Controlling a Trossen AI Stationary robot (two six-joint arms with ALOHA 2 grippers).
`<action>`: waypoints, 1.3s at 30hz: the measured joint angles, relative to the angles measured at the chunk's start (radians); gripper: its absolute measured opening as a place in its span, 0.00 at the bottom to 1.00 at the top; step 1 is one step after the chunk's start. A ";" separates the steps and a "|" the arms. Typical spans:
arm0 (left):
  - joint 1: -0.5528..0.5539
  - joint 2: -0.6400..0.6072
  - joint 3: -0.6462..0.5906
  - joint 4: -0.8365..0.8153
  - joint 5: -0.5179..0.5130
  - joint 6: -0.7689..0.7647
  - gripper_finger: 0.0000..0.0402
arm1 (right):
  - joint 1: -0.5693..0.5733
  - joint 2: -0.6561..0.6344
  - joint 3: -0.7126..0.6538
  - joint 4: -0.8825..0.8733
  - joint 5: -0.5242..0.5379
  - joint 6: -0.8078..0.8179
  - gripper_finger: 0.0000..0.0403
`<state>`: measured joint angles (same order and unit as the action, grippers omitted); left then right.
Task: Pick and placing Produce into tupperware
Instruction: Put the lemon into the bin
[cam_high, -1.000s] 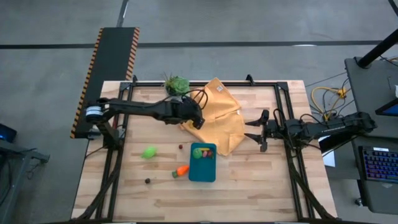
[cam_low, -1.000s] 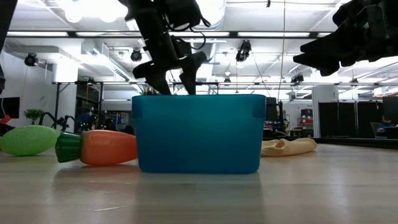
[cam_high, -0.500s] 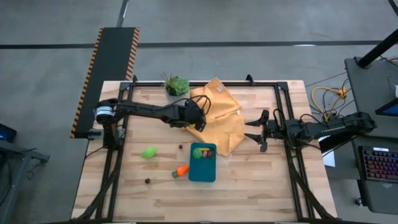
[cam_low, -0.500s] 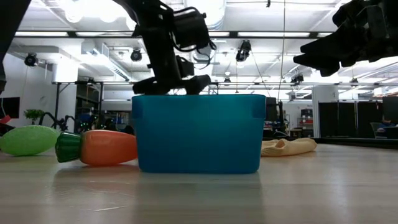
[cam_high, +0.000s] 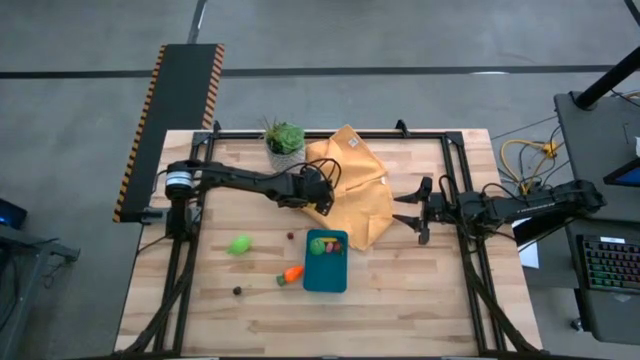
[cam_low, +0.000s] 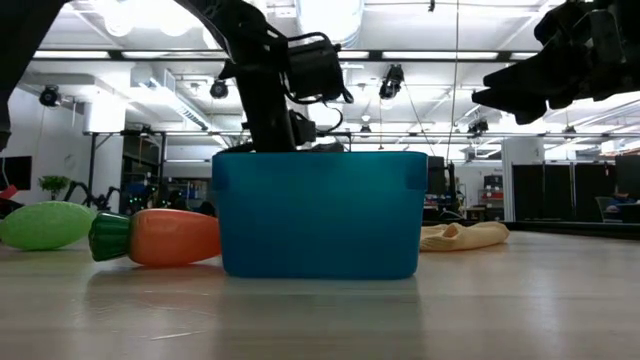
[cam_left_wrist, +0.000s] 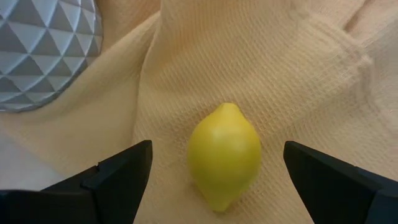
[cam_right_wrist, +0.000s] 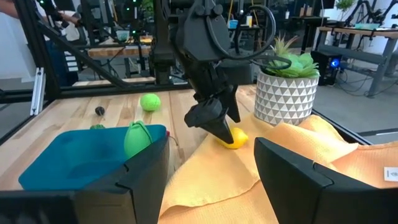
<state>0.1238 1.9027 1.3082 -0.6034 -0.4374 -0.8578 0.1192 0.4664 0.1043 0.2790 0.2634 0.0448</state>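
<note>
Left gripper (cam_left_wrist: 211, 168) dropped lower onto cloth (cam_high: 362, 195) vs a sec ago. Fingers wide apart around lemon (cam_left_wrist: 224, 155), not gripping. Right gripper (cam_high: 412, 211) waits open, empty.

Worktop (cam_high: 400, 290) inventory. Teal tupperware (cam_high: 327, 270): one. Mustard-yellow cloth (cam_high: 360, 190): one. Potted plant (cam_high: 284, 139) in a white faceted pot: one. Lemon (cam_left_wrist: 224, 155), yellow, on the cloth: one. Lime-green fruit (cam_high: 239, 244) on bare wood: one. Carrot (cam_high: 291, 273), orange with green top, beside the tupperware: one. Small dark items on the wood: two, one (cam_high: 237, 291) near the carrot and one (cam_high: 290, 236) near the tupperware. Produce inside the tupperware: several pieces, exact count unclear. Robot arms: two.
</note>
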 joint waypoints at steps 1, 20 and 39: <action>0.000 0.005 0.000 0.000 0.001 -0.001 0.87 | 0.000 0.000 0.000 -0.003 0.000 0.000 0.57; 0.000 0.020 0.000 0.023 0.019 0.005 0.87 | 0.000 0.000 0.000 -0.015 0.000 0.007 0.57; 0.000 0.026 -0.004 0.024 0.051 0.034 0.63 | 0.000 0.000 0.000 -0.015 0.000 0.007 0.57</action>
<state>0.1238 1.9285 1.3041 -0.5797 -0.3866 -0.8242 0.1192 0.4660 0.1043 0.2645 0.2634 0.0521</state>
